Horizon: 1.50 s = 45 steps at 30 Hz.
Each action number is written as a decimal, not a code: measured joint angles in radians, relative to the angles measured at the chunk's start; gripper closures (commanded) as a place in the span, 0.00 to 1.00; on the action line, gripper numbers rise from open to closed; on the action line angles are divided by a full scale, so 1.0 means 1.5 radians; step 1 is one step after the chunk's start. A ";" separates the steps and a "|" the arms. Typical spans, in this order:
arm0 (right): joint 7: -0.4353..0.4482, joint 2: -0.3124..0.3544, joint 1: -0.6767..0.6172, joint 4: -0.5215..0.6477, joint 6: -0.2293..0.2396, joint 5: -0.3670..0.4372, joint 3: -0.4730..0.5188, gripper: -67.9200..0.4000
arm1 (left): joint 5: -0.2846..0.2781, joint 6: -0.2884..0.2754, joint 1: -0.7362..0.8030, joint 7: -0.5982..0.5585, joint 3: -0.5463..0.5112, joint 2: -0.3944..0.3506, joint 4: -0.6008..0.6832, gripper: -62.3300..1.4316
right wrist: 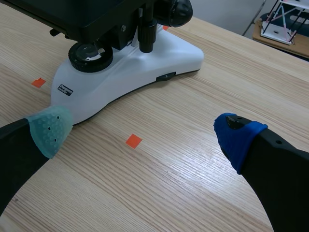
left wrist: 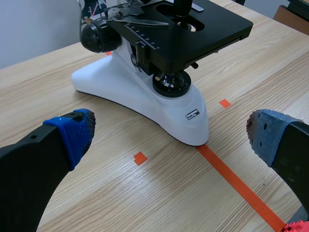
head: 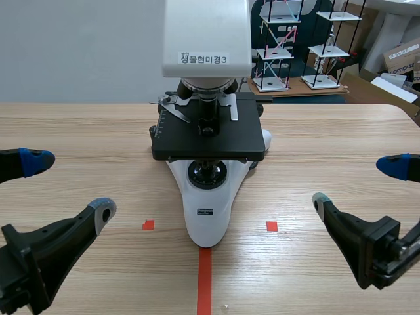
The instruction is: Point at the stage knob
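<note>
A white microscope [head: 207,216] with a black stage [head: 209,139] stands in the middle of the table. Its stage knob [right wrist: 147,30], a slim black stem, hangs under the stage on the microscope's right side, next to the large black focus knob [right wrist: 175,9]. My left gripper [head: 69,186] is open, low at the near left, well short of the base [left wrist: 145,99]. On the near right my right gripper [head: 357,182] is open too, with the base [right wrist: 145,72] and the knob some way ahead of it. Neither gripper touches anything.
The wooden table [head: 328,144] carries orange-red tape marks around the microscope's foot. Behind the table's far edge at the right stand small white shelf racks [head: 275,49] and cardboard boxes [head: 400,59]. A second focus knob [left wrist: 94,36] shows on the microscope's left side.
</note>
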 measured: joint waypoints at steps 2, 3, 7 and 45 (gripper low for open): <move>0.001 0.000 0.000 0.000 0.000 0.000 0.000 0.05 | 0.000 0.000 0.000 -0.001 0.000 0.000 0.000 0.00; 0.001 0.000 0.000 0.000 0.000 0.000 0.000 0.05 | 0.000 0.000 0.000 -0.001 0.000 0.000 0.000 0.00; 0.001 0.000 0.000 0.000 0.000 0.000 0.000 0.05 | 0.000 0.000 0.000 -0.001 0.000 0.000 0.000 0.00; -0.093 0.000 0.079 -0.002 -0.082 -0.057 0.002 0.98 | 0.000 0.000 0.000 -0.003 0.000 0.000 0.000 0.00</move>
